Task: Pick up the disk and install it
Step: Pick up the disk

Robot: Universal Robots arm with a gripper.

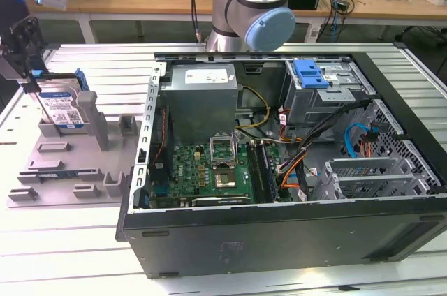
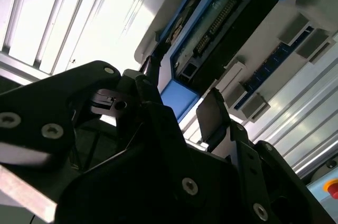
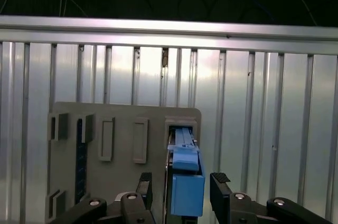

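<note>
The disk (image 1: 61,106) stands on edge in a slot of the grey holder (image 1: 77,170) at the exterior view's left, silver with a white-and-blue label and a blue carrier frame. My gripper (image 1: 31,81) hangs right over its top edge. In the first wrist view the disk (image 3: 186,182) is seen edge-on between my two black fingers (image 3: 221,186), with a gap on each side. The gripper (image 3: 182,186) is open around it. The second wrist view shows the disk's dark underside (image 2: 222,34) and blue frame just beyond my gripper (image 2: 182,97).
An open computer case (image 1: 279,240) lies at the exterior view's right, with a metal drive cage topped by a blue bracket (image 1: 311,72). The arm's base (image 1: 251,10) stands behind the case. Everything rests on a ribbed aluminium table (image 1: 63,254).
</note>
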